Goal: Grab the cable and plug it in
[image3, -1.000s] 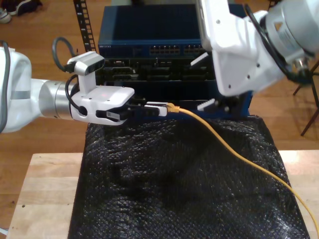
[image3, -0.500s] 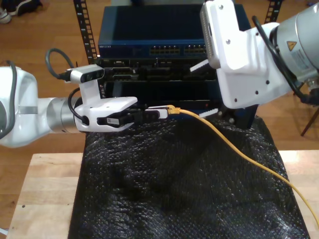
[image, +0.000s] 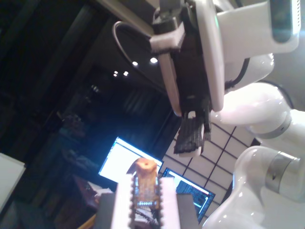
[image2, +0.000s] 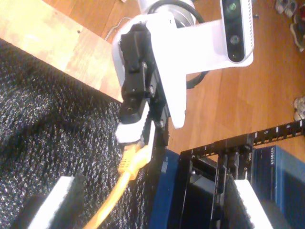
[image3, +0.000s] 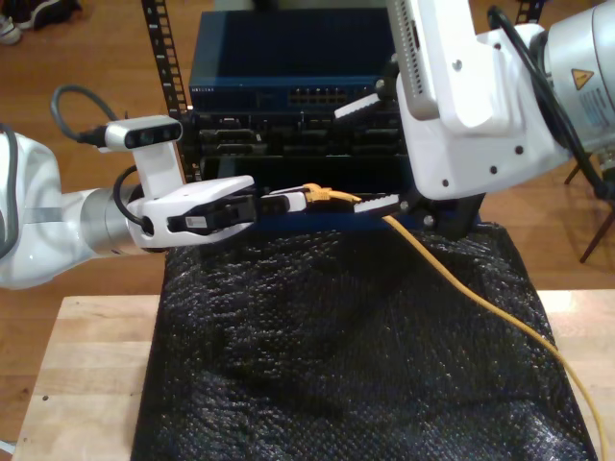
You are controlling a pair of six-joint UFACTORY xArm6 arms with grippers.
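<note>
Two grippers meet above the black mat [image3: 346, 365]: our first gripper [image3: 288, 201] clenches the cable [image3: 452, 283] behind its plug, holding it level toward the rack [image3: 288, 115]; our second gripper [image3: 370, 154] hangs released, flanking it for a handover

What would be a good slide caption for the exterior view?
One robot hand holds the plug end of a yellow cable before a blue equipment rack, the other hand open beside it.

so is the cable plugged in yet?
Not plugged in. The cable has its plug end clamped in my first end effector, in open air in front of the blue rack unit, clear of its ports.
</note>
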